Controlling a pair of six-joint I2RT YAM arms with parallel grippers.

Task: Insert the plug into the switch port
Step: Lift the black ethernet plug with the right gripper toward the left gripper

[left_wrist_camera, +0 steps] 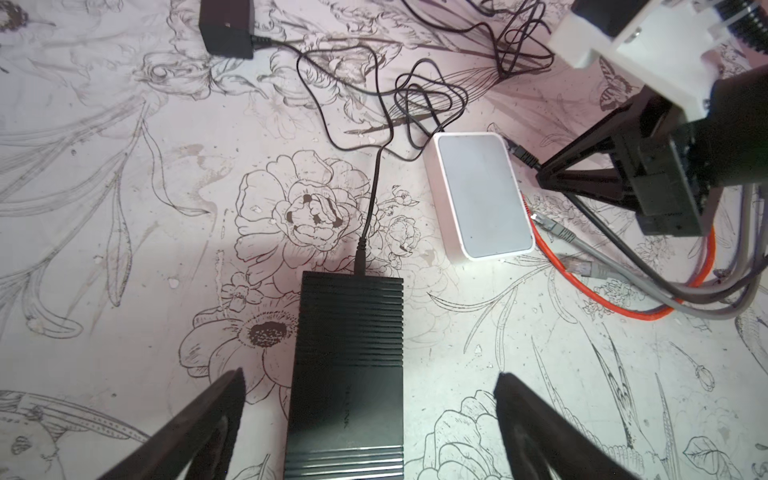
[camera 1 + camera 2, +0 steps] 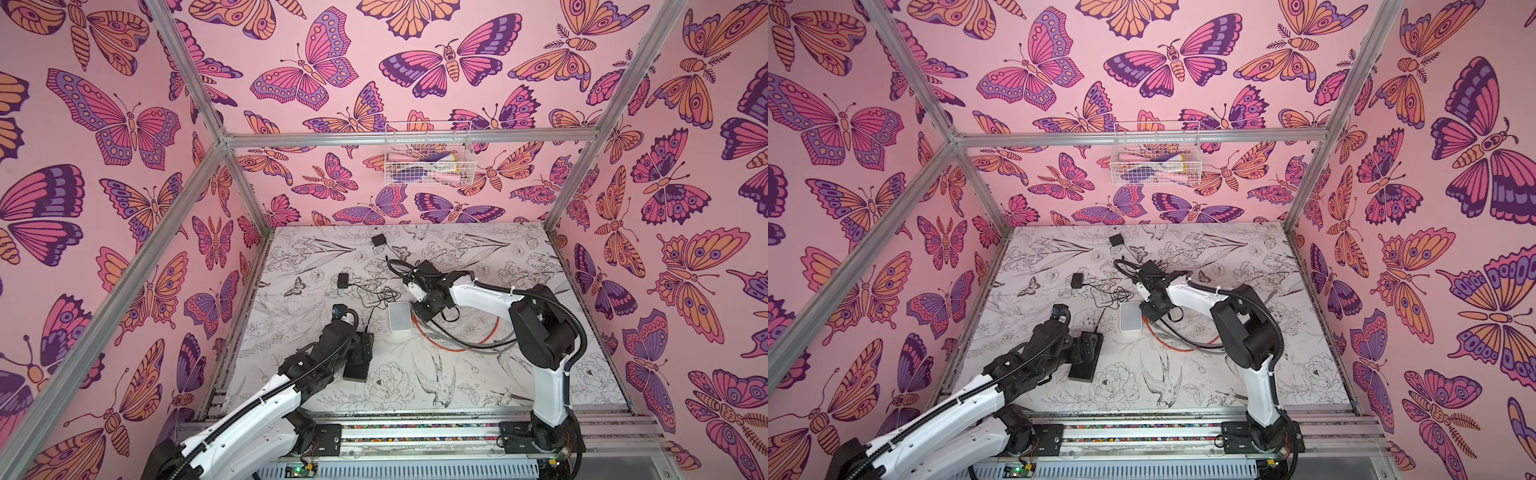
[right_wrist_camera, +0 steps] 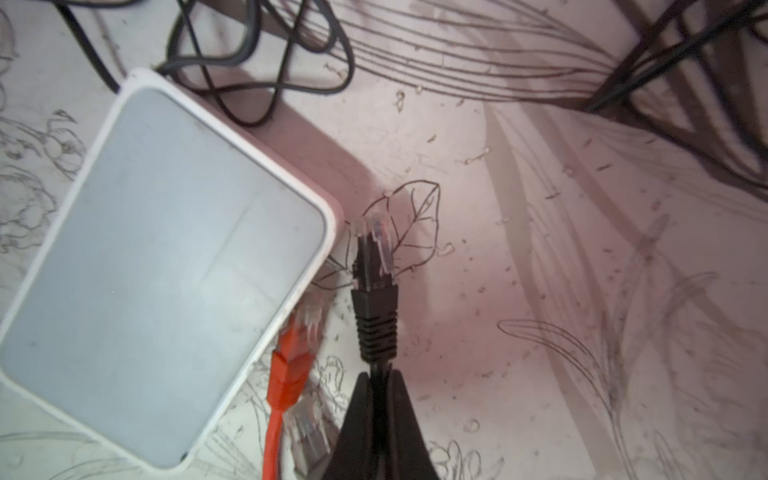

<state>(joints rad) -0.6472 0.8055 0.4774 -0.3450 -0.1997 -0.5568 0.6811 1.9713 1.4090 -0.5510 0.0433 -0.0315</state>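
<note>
The black plug [image 3: 376,266], clear-tipped, hangs just off a corner of the white switch [image 3: 166,270], not touching it. My right gripper [image 3: 379,376] is shut on the black cable right behind the plug's boot. In both top views the right gripper [image 2: 417,311] [image 2: 1148,313] sits beside the white switch [image 2: 399,316] [image 2: 1130,316]. My left gripper [image 1: 370,376] is open, its fingers standing apart on either side of a black ribbed switch [image 1: 349,374] [image 2: 356,368] with a power cord plugged into its far end. The ports of both switches are hidden.
An orange plug [image 3: 293,365] and a grey plug [image 3: 309,436] lie against the white switch's side. Orange cable [image 2: 457,345] and grey cables loop under the right arm. Thin black cords [image 2: 376,297] tangle toward two black adapters [image 2: 343,279] [image 2: 378,240]. A wire basket [image 2: 428,160] hangs on the back wall.
</note>
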